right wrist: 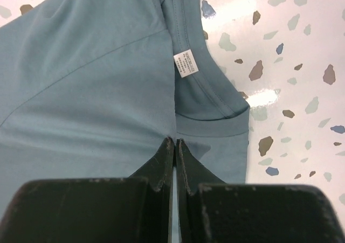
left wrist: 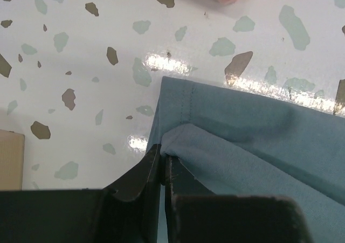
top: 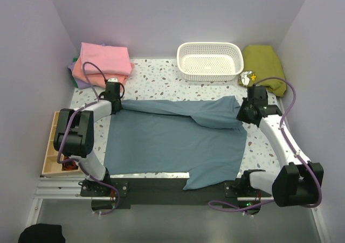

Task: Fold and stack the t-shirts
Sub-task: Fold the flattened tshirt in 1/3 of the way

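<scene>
The blue-grey t-shirt (top: 172,138) lies spread on the speckled table, its far edge folded over toward the middle. My left gripper (top: 114,98) is shut on the shirt's far left corner; in the left wrist view (left wrist: 163,158) the jaws pinch a fold of blue cloth (left wrist: 237,162). My right gripper (top: 245,112) is shut on the shirt's far right edge; in the right wrist view (right wrist: 175,141) the jaws pinch the cloth just below the collar and white neck label (right wrist: 186,63). Folded pink, salmon and lavender t-shirts (top: 102,62) are stacked at the far left corner.
A white perforated basket (top: 210,60) stands at the far middle. An olive-green cloth (top: 264,62) lies at the far right with a small toy (top: 248,78) beside it. A wooden tray (top: 54,151) sits off the left edge. Purple walls close in on both sides.
</scene>
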You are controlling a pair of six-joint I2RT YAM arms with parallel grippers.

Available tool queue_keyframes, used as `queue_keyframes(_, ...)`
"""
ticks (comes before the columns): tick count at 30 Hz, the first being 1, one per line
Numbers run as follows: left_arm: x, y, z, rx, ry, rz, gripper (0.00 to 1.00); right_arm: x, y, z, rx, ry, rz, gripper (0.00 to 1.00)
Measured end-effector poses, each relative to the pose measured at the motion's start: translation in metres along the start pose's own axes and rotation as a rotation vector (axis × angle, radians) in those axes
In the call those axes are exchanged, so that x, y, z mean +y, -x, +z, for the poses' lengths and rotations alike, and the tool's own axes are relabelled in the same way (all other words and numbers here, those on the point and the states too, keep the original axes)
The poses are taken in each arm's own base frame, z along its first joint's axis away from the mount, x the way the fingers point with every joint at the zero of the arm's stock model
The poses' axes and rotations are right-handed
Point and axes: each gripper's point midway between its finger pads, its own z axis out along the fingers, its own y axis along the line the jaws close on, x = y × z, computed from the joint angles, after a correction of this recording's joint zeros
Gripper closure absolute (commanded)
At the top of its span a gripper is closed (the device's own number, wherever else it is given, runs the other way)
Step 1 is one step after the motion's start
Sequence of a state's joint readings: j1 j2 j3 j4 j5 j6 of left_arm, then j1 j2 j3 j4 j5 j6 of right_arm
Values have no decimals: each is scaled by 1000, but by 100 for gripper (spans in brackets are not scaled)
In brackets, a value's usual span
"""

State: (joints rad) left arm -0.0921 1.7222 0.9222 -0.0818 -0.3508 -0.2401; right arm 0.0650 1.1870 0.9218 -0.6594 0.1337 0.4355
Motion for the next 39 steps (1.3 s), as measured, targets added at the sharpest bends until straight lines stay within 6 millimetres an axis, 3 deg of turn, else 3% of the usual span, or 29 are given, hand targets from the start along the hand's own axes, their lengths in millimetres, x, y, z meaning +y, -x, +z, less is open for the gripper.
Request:
queue_keyframes(2, 1, -2, -1, 13, 3, 2, 97, -2, -5, 2, 25, -7, -6, 100)
queue_keyframes(3, 1, -3, -1, 21, 5, 3, 84, -2, -7, 2, 32, -10, -9, 100)
queue_keyframes(4, 2, -5, -2, 33, 9, 3, 68, -3, -9, 3, 38, -13, -11, 86)
queue_keyframes(5, 2, -6, -2, 42, 13, 2, 55, -5, -13, 4, 47, -19, -14, 62)
queue_keyframes(7, 4, -8, -3, 55, 26, -12, 56, -10, -21, 6, 69, -34, -17, 61)
queue_keyframes(9, 6, -10, -4, 66, 39, -18, 51, -15, -28, 7, 88, -52, -28, 60)
queue_keyframes(10, 7, -13, -5, 74, 45, -26, 30, -17, -29, 7, 93, -61, -29, 59)
queue_keyframes(11, 8, -14, -6, 79, 49, -28, 0, -19, -29, 7, 90, -75, -31, 59)
queue_keyframes(16, 14, -7, -22, 56, 66, -85, 0, -22, -19, 0, 52, -94, -27, 57)
queue_keyframes(20, 9, 24, -47, -43, -1, -143, 0, -7, 3, -6, -25, -28, -11, 57)
queue_keyframes(24, -26, 61, -60, -151, -211, -178, 0, 16, 21, 9, -48, 52, -2, 57)
queue_keyframes(27, -62, 71, -52, -140, -368, -166, 0, 32, 23, 33, -10, 100, -2, 57)
queue_keyframes(30, -94, 62, -32, -78, -482, -141, 0, 44, 13, 59, 52, 144, 2, 57)
queue_keyframes(33, -111, 34, -18, 15, -537, -120, 0, 53, 6, 77, 95, 176, 8, 58)
queue_keyframes(39, -116, 13, -18, 66, -570, -113, 0, 63, 3, 95, 120, 212, 17, 58)
